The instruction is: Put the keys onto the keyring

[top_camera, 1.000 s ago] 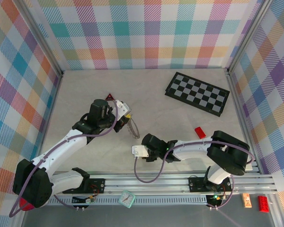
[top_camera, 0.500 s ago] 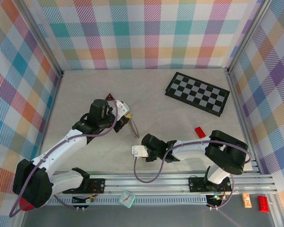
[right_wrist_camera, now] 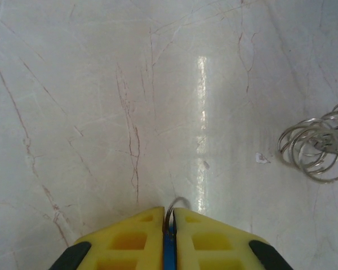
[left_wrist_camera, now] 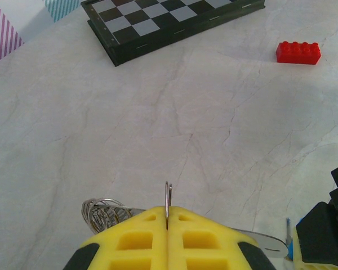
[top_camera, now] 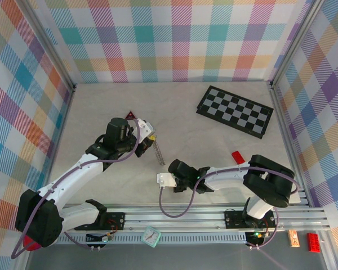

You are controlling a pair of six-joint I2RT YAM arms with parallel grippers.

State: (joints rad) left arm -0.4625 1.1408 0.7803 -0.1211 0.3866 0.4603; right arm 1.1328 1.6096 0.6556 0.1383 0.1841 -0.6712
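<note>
A: Right, entry. Pale marbled table [top_camera: 101, 101], chequered board [top_camera: 235, 111] at far right. Arms?

B: Left gripper [left_wrist_camera: 168, 216]: fingers pressed together, clamped on the keyring [top_camera: 156, 151]. The strand runs from those fingers toward the right gripper [right_wrist_camera: 169, 216], over the table's left-centre.

A: Right one?

B: Fingers nearly together, pinching a thin metal loop [right_wrist_camera: 177, 203]. Cannot tell whether that loop is a key.

A: Smaller items?

B: Red brick [left_wrist_camera: 298, 52] lies apart, nearer the board. The strand's lower end hangs as overlapping silvery rings, beside the right fingers, not touching them.
</note>
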